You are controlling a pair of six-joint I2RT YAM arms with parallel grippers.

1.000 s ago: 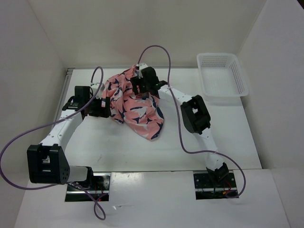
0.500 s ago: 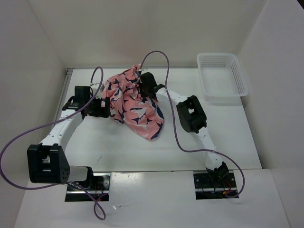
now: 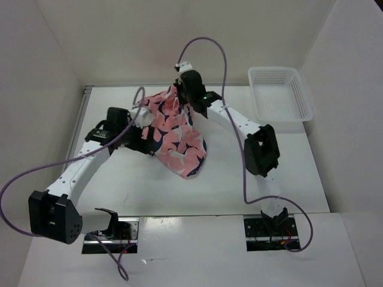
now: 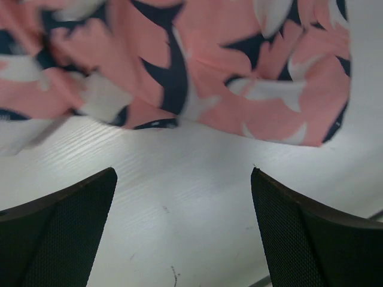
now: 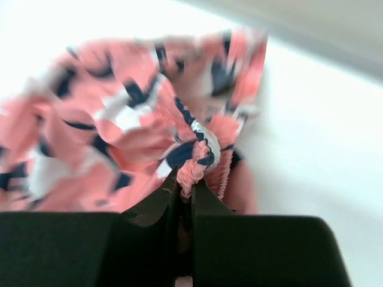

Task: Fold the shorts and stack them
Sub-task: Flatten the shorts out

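Note:
The salmon-pink shorts (image 3: 176,134) with navy and white fish shapes hang in a bunch at the table's middle back, their lower end resting on the table. My right gripper (image 3: 179,95) is shut on the gathered elastic waistband (image 5: 200,158) and holds that end up. In the right wrist view the fabric (image 5: 114,143) drapes away to the left of the pinched band. My left gripper (image 3: 145,142) stands open just left of the shorts, well above the table. Its wrist view shows the shorts' hem (image 4: 197,89) ahead of the two spread fingers (image 4: 299,233), with bare table between them.
A white mesh basket (image 3: 280,95) sits at the table's back right corner. White walls close in the table at the back and both sides. Purple cables loop above both arms.
My right gripper closed on the waistband and lifted it up and back, stretching the shorts taller. My left arm moved right, closer to the shorts, still open.

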